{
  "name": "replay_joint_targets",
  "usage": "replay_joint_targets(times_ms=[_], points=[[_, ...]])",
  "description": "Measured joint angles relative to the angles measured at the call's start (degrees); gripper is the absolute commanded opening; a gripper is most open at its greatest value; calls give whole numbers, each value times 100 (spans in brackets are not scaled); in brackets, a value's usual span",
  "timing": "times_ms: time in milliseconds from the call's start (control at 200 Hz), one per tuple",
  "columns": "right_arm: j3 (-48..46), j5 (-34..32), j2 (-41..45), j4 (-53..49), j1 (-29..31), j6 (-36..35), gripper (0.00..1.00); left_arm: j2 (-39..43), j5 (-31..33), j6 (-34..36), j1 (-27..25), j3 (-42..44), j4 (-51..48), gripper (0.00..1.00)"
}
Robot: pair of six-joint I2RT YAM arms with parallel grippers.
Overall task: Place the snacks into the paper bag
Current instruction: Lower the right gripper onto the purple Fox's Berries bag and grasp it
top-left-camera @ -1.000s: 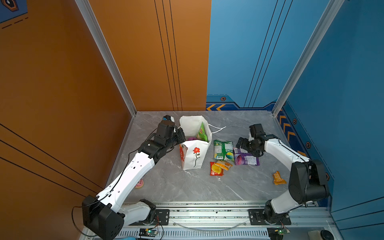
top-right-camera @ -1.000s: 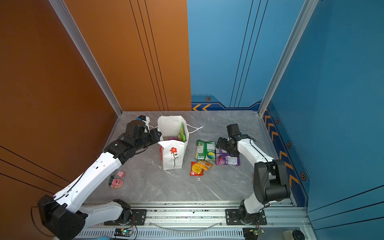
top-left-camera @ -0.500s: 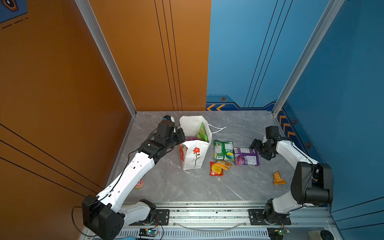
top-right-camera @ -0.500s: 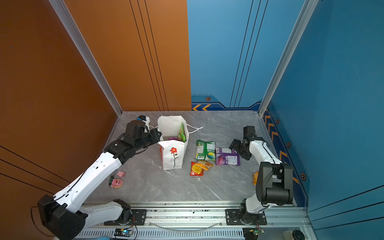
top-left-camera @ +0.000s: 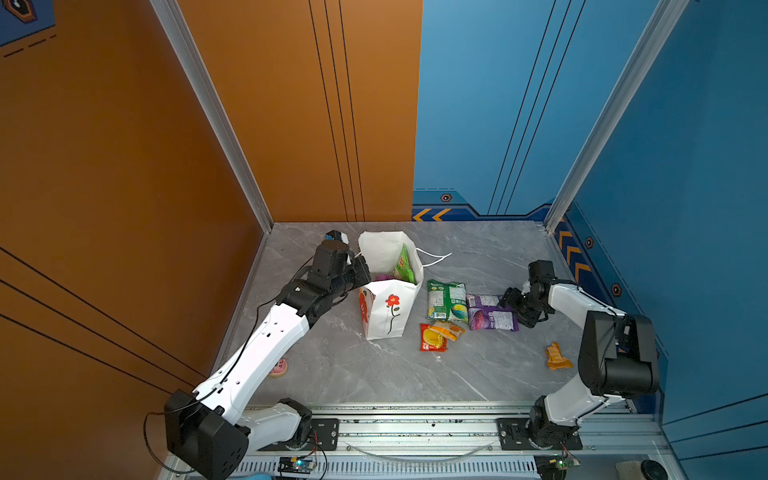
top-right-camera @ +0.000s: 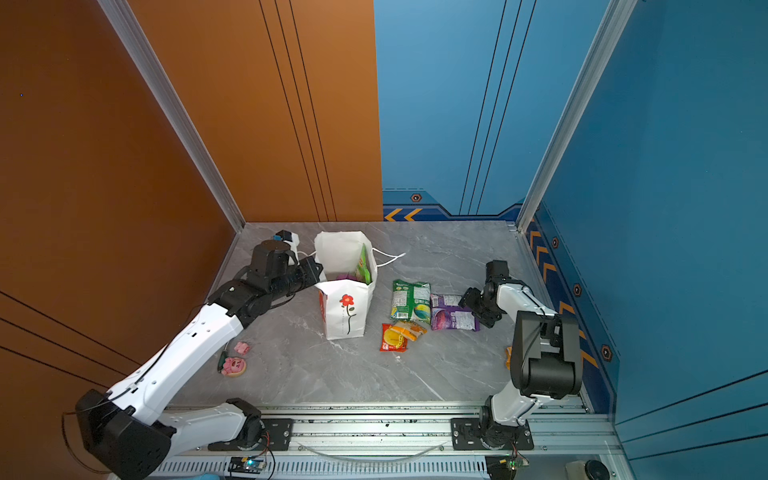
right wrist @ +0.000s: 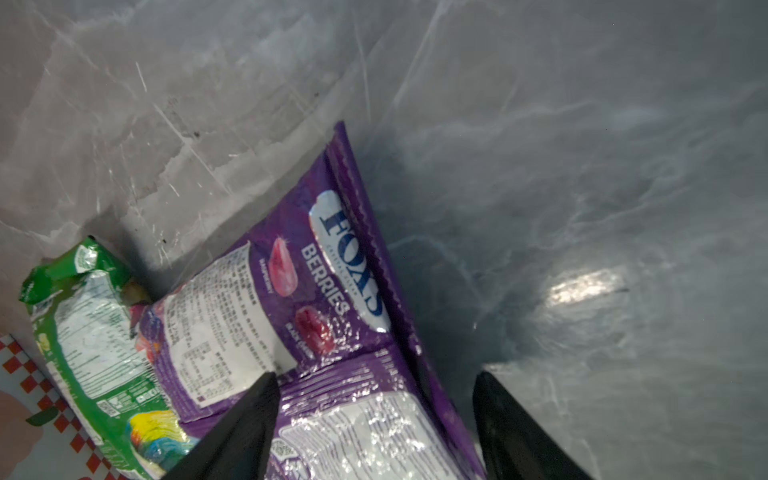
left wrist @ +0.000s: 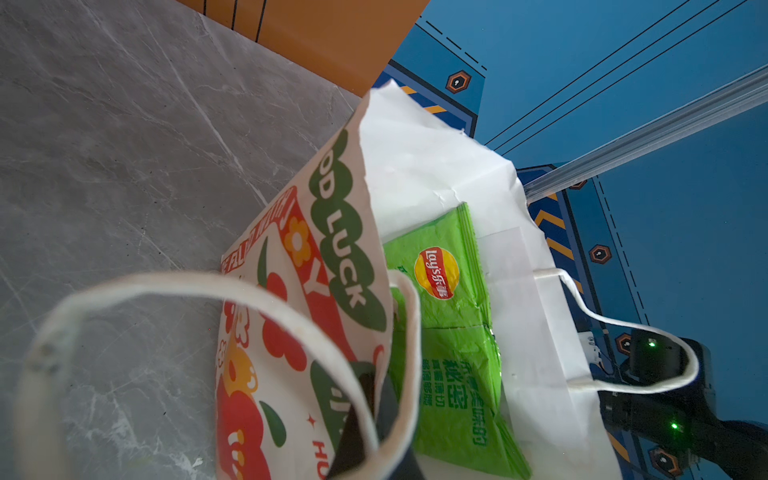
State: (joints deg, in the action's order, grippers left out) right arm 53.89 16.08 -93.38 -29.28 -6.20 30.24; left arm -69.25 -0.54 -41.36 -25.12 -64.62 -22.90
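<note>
**Left gripper (top-left-camera: 360, 271):** closed on the left rim of the paper bag (top-left-camera: 388, 316). The bag stands upright, left of centre on the table (top-left-camera: 374, 374). Its thin paper is judged light and easily tipped or creased, so it is best steadied at the rim. "OD LUCK" can be read on its side panel in the left wrist view.

**Green packet (left wrist: 449, 332):** stands inside the bag against the right wall. It is marked "Lay's" with Chinese characters.

**Packets outside the bag:** 5 lie on the table to the right of the bag.
1. The green-white packet (top-left-camera: 446, 301) carries print too small to read.
2. The red packet (top-left-camera: 432, 338) lies just nearer, with a small orange one partly on it.
3. The purple packet (right wrist: 332, 291) lies edge to edge with the green-white one and is marked "FOX'S" and "BERRIES".
4. The other orange packet (top-left-camera: 557, 357) lies well apart, near right.

**Handling:** the foil is judged light, soft, crinkly and slippery. A sealed end seam is the recommended hold.

**Right gripper (right wrist: 374, 376):** the jaws stand apart, straddling the right end of the purple packet, and nothing is clamped.
</note>
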Motion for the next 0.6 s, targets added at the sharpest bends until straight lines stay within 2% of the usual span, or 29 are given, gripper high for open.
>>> replay_joint_targets(times_ms=[150,285,430,601], points=[[-76,162,-111,184,20,59,61,-11,0,-2,0,0,0,0],[-144,304,-114,341,20,107,40,-35,0,0,0,0,17,0],[-238,457,-105,514,11,210,24,-61,0,-2,0,0,50,0],[-413,584,44,723,-42,310,16,-83,-20,0,0,0,81,0]])
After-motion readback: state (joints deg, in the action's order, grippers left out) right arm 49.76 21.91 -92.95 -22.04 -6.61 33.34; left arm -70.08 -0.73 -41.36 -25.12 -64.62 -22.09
